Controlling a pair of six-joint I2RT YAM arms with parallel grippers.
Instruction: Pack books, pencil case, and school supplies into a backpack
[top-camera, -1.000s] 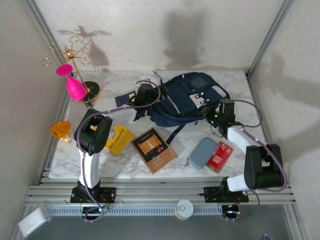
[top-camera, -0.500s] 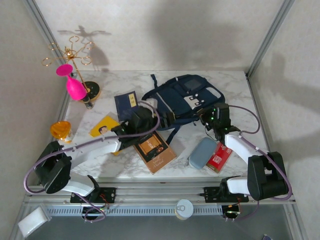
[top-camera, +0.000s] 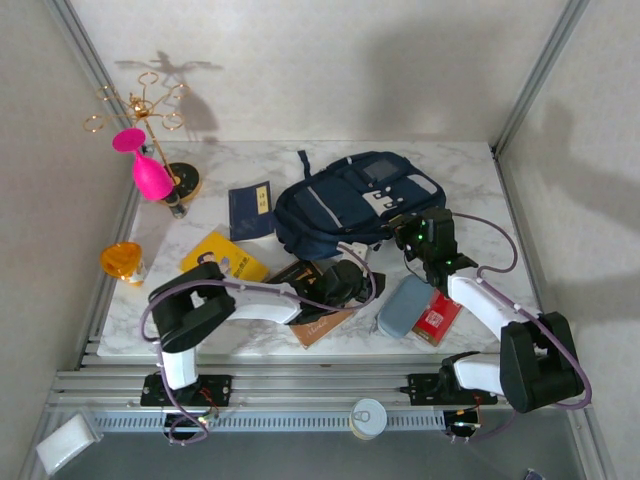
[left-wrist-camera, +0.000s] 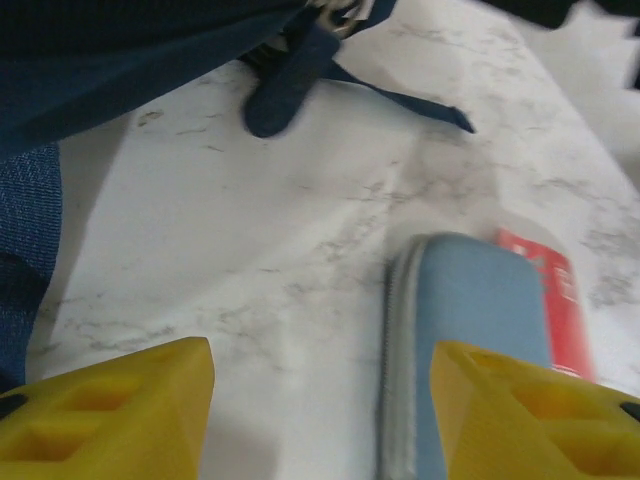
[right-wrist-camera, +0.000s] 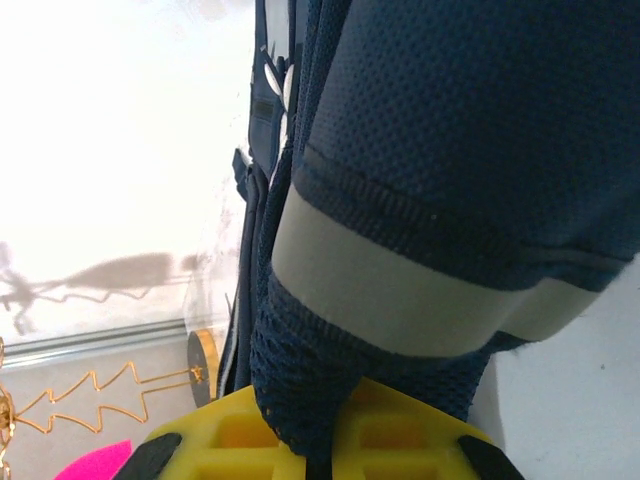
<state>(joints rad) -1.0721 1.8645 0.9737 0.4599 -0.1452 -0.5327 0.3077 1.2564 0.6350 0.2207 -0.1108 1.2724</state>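
The navy backpack (top-camera: 345, 200) lies at the back middle of the table. My right gripper (top-camera: 418, 236) is shut on a fold of its navy mesh fabric (right-wrist-camera: 320, 400), just below a pale stripe. My left gripper (top-camera: 367, 285) is open, low over the marble beside the grey-blue pencil case (top-camera: 405, 305). In the left wrist view the case's zipped left edge (left-wrist-camera: 400, 380) lies between the yellow fingers (left-wrist-camera: 110, 410). The red supplies pack (top-camera: 438, 315) lies against the case's right side. The navy book (top-camera: 250, 210) and yellow book (top-camera: 225, 258) lie to the left. My left arm covers most of the brown book (top-camera: 322, 322).
A gold wire stand (top-camera: 150, 110) with a pink glass (top-camera: 148, 170) stands at the back left. An orange cup (top-camera: 122, 262) sits at the left edge. A dark backpack strap (left-wrist-camera: 290, 90) trails on the marble ahead of my left gripper. A tin (top-camera: 368, 417) sits on the front rail.
My left arm swung from the backpack's left side across the brown book to the pencil case, and its jaws narrowed. The backpack shifted a little left while the right gripper stayed shut on it.
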